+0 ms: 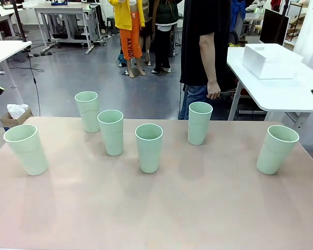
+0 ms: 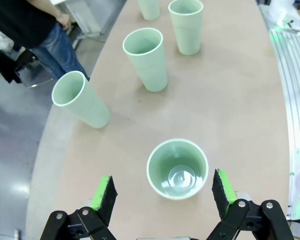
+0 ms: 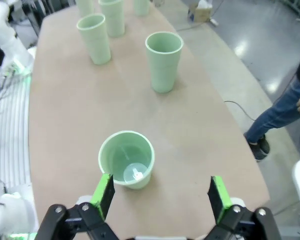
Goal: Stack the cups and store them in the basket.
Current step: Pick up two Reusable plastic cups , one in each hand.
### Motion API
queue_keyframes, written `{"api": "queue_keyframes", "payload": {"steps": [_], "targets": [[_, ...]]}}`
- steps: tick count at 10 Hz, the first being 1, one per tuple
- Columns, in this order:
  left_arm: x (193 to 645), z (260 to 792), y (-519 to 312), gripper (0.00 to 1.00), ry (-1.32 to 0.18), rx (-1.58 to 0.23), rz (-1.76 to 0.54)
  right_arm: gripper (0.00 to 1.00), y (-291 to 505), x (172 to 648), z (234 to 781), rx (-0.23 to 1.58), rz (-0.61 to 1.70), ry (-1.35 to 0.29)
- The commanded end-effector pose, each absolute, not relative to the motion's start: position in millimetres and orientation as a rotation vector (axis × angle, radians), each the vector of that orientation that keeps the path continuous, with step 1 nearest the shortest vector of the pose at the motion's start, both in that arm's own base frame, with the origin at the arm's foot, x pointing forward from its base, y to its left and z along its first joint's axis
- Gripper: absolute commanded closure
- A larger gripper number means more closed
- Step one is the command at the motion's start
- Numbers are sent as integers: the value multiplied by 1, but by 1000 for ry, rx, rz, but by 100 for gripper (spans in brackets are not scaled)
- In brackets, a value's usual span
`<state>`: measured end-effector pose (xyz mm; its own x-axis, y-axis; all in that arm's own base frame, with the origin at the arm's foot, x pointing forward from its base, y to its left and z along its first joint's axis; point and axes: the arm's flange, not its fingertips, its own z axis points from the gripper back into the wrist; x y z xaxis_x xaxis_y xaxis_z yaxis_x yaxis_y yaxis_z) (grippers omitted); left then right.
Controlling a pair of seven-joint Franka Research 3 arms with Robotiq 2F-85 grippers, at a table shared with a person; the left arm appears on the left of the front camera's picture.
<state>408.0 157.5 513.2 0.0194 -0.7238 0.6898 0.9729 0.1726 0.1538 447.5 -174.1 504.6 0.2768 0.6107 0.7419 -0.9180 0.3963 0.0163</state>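
The table (image 1: 161, 219) is shown with six cups (image 1: 149, 147) standing upright and singly in a loose row across its far half; none is yet nested. A white box is seen on a white side table (image 1: 281, 94) beyond the far right corner, well apart from the cups, and a person (image 1: 203, 47) stands at the far edge. The left gripper (image 2: 163, 190) is held wide above the left end cup (image 2: 177, 168), whose mouth lies between the pads (image 2: 104, 192). The right gripper (image 3: 161, 192) is likewise spread wide and empty above the right end cup (image 3: 126, 159), which sits nearer one pad than the other. The step in hand is judged to be a first pick-up. It would be done best if the right jaws were centred before descent, the wall taken just below the rim with a light squeeze, and the cup raised straight up until its base clears the neighbouring rim. Both end cups stand near the table's side edges, so sideways nudges are to be avoided; open room for carrying is offered by the bare near half.
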Motion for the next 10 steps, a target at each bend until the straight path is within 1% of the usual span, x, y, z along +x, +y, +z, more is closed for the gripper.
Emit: {"api": "queue_keyframes", "payload": {"steps": [1, 3, 4, 6, 8, 10], "targets": [[441, 512, 192, 0, -761, -522, -1415, 0, -226, 477, 506, 632, 1094, -809], [453, 504, 210, 0, -780, -585, -1442, 0, -264, 484, 498, 663, 1054, -870], [452, 499, 221, 0, -803, -600, -1403, 0, -280, 484, 494, 670, 1022, -895], [444, 485, 240, 0, -839, -660, -1301, 0, -300, 475, 490, 678, 959, -941], [436, 475, 253, 0, -875, -707, -1256, 0, -310, 466, 484, 681, 920, -969], [425, 470, 261, 0, -945, -757, -1227, 0, -316, 458, 475, 694, 877, -991]]}}
